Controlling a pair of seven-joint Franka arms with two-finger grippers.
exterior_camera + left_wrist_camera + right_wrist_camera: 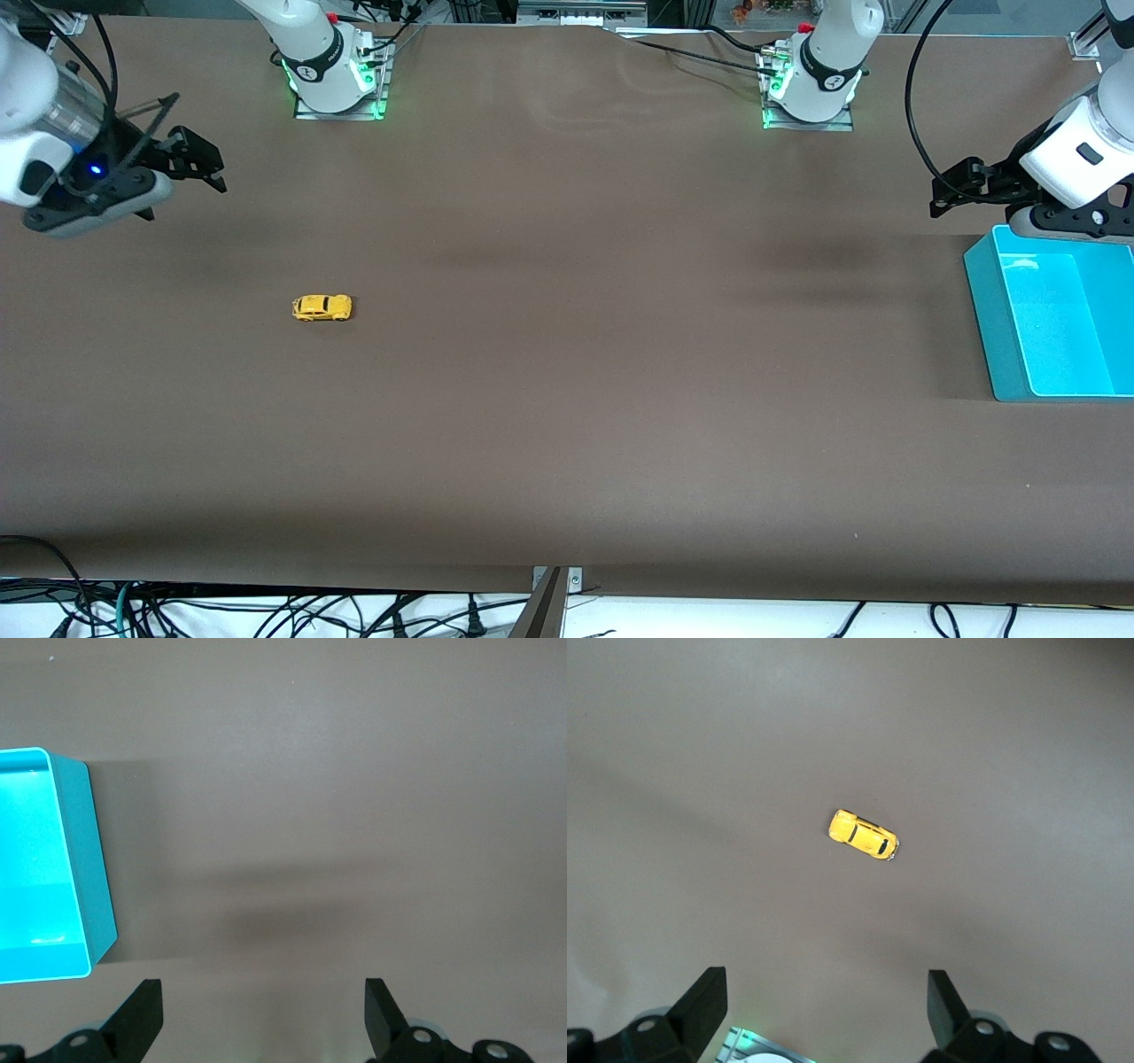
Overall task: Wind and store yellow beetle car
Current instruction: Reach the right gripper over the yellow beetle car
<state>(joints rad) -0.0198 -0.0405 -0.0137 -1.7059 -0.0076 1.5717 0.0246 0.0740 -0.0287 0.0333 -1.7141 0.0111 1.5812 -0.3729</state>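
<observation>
From here I see the yellow beetle car (322,307) on its wheels on the brown table (567,425), toward the right arm's end; its wheels are too small to make out. The teal bin (997,337), cut off at the frame edge, sits at the left arm's end; the left wrist view too shows its near corners whole. Right gripper (199,164) hangs wide and empty above the table. Left gripper (961,188), also wide, hangs beside the bin.
</observation>
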